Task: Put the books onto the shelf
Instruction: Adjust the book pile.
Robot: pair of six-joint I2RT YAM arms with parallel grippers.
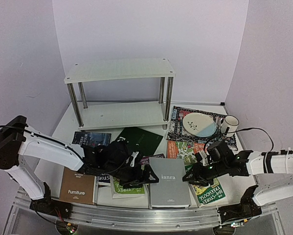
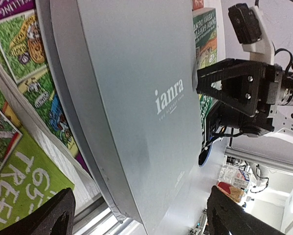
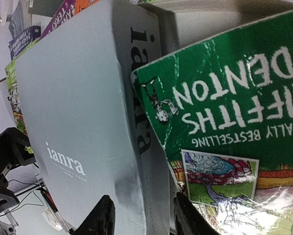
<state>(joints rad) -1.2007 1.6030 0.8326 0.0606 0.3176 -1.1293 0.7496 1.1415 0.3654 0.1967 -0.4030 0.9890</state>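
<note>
The grey "ianra" book (image 1: 169,188) lies flat at the table's front centre, among other books spread on the table. My left gripper (image 1: 146,174) is at its left edge, open wide, with its fingers straddling the book's corner (image 2: 139,215) and not touching it. My right gripper (image 1: 188,177) is at the book's right side, and its fingers are open on either side of the spine edge (image 3: 141,215). One finger rests on the grey cover (image 3: 73,112); the other is tucked beside the green Treehouse paperback (image 3: 234,98). The white two-tier shelf (image 1: 119,71) stands at the back with nothing on it.
A brown "Furniture" book (image 1: 78,186) lies front left and a dark green book (image 1: 139,139) lies in front of the shelf. A blue book (image 1: 91,138) and cartoon paperbacks (image 1: 207,192) lie around the grey one. A patterned mat (image 1: 178,128) at back right carries a plate (image 1: 200,122) and a mug (image 1: 229,125).
</note>
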